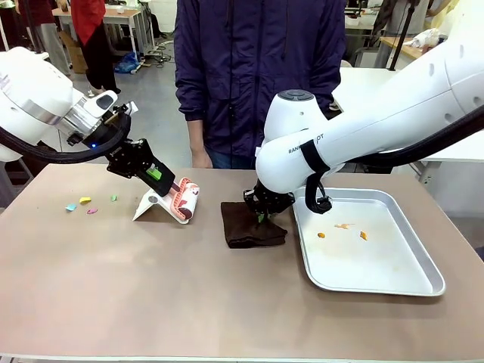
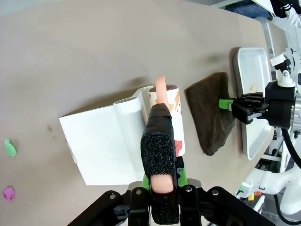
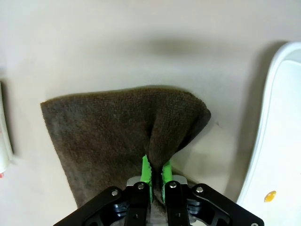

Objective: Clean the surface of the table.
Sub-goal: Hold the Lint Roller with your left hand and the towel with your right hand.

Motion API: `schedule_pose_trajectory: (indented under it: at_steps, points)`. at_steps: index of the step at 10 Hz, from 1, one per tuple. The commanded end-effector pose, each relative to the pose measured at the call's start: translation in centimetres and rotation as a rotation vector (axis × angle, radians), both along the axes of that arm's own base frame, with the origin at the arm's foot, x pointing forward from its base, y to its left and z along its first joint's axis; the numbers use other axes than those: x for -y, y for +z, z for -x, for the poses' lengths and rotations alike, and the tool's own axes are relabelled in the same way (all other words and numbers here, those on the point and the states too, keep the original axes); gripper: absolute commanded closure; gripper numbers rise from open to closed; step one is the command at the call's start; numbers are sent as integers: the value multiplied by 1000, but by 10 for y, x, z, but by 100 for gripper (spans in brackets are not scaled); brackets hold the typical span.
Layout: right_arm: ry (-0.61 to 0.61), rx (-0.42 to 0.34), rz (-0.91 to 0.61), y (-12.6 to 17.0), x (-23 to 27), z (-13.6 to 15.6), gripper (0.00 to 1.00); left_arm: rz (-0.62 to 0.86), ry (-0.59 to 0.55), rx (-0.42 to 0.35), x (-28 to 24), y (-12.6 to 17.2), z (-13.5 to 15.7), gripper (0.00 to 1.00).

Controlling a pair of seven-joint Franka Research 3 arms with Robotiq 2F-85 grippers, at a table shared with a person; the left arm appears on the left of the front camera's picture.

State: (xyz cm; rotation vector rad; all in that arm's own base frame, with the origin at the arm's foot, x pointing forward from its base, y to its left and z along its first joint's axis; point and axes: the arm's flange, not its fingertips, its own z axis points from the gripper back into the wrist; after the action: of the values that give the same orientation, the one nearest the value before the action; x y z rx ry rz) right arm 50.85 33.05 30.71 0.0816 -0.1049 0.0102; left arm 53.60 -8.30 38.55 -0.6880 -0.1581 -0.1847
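Front view: one brownish table (image 1: 151,302) is spanning the foreground, carrying four coloured scraps (image 1: 85,200), one tray (image 1: 378,283) and one cloth (image 1: 246,231).

Left wrist view: the left gripper (image 2: 163,181) is clamping one lint roller (image 2: 164,108) by its handle.

Right wrist view: the right gripper (image 3: 154,169) is pinching the cloth.

The table (image 1: 151,302) bears cloth (image 1: 253,227), tray (image 1: 393,265) and scraps (image 1: 85,200).

Your left arm (image 1: 30,91) sloped down from the upper left of the front view, wrist angled toward centre, left gripper (image 1: 160,175) clamped tight on the roller handle (image 2: 159,150). Your right arm (image 1: 378,128) stretched in from the upper right, elbow bent, right gripper (image 1: 261,213) pointing straight down, pads (image 3: 146,169) pinching the brown cloth (image 3: 108,122).
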Motion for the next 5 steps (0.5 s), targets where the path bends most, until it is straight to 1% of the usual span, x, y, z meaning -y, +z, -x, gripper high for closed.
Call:
schedule_pose_trajectory:
  at_steps: [1, 3, 5]
  points:
    - [-20, -30, -25, -9, 3, -3, 100, 16, 20, 22, 0, 5, 7, 100]
    - [-27, -33, -71, -5, 9, -3, 100, 33, 16, 28, 0, 9, 11, 100]
    - [-38, -31, -217, 10, 30, -2, 100, 109, 4, 24, -3, 20, 19, 100]
